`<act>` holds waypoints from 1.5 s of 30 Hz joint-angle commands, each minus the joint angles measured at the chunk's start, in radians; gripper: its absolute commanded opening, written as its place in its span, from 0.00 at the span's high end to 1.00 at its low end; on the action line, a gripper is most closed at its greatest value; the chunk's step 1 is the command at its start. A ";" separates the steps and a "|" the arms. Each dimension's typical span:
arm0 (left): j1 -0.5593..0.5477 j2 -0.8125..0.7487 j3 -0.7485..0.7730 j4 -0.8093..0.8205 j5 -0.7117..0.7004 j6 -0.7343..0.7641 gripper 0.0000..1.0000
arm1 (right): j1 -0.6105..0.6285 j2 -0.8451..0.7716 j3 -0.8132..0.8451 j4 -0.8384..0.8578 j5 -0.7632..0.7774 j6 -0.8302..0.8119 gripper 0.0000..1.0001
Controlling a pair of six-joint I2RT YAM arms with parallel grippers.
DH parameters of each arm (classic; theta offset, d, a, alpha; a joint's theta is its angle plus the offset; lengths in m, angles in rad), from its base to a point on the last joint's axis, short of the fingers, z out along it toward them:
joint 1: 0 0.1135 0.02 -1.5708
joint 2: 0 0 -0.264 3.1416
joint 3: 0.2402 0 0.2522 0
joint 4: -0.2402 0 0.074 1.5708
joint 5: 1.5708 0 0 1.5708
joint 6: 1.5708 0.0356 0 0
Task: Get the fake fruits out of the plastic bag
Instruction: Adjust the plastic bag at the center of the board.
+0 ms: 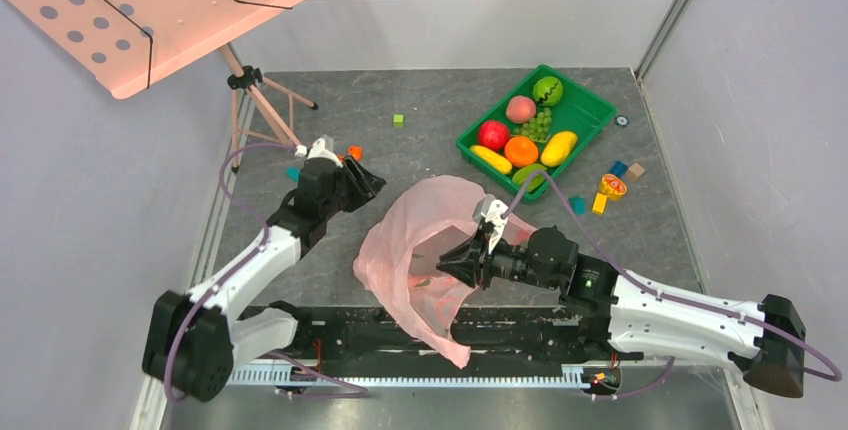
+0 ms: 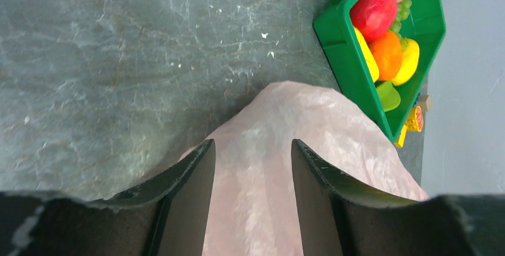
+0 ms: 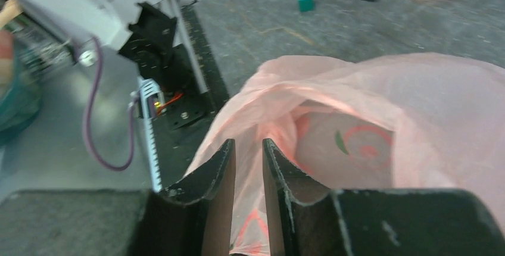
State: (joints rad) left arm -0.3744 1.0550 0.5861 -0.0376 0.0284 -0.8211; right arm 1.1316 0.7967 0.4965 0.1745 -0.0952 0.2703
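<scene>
**Top view**
- Bag: the plastic bag (image 1: 400, 240) lies crumpled in the middle of the bench (image 1: 430, 100), between the two arms.
- Bag's long way: it runs from far to near, and its near end reaches the arm bases.
- Right tool: the right tool (image 1: 470, 262) touches the bag's right side and points left into it.
- Left tool: the left tool (image 1: 365, 185) is just beside the bag's far left edge. I see no touch.
- Nearer arm: the right one.
- Fruits: the fake fruits I can see include the red apple (image 1: 492, 134), banana (image 1: 490, 158), mango (image 1: 558, 148), grape bunch (image 1: 537, 126), peach, orange and watermelon. They sit in the green tray (image 1: 592, 110), far right and close to the bag.
- Inside the bag: a small dark thing shows through the skin. It is too blurry to name.

**Left wrist view**
- Left tool: its fingers (image 2: 184, 190) are wide apart and hold nothing.
- Bag: it lies below, showing in the gap between the fingers.
- Tray: ahead and to the right.

**Right wrist view**
- Right tool: its fingers (image 3: 217, 196) are almost together, with thin pink bag skin beyond the small gap. It does not pinch the bag's rim yet.
- Bag mouth: it opens ahead and to the right of this tool.
- Inside: there is a red ring and a green mark. I cannot tell if they are print or fruit.
- My guess for the next move: the right tool takes the rim, so the free left tool must come across to the mouth.
</scene>
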 commanded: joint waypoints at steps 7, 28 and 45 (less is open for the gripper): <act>0.003 0.365 0.243 0.176 0.053 0.100 0.49 | 0.171 0.166 0.129 -0.074 -0.031 -0.063 0.82; -0.055 0.828 0.505 0.366 0.344 0.187 0.56 | 0.021 0.375 0.031 0.116 0.410 0.194 0.78; -0.093 0.694 0.241 0.346 0.273 0.144 0.69 | -0.116 0.471 -0.015 0.220 0.280 0.287 0.57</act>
State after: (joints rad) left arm -0.4706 1.8465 0.8932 0.2779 0.3191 -0.6693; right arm 1.0248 1.2488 0.4919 0.3328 0.2081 0.5369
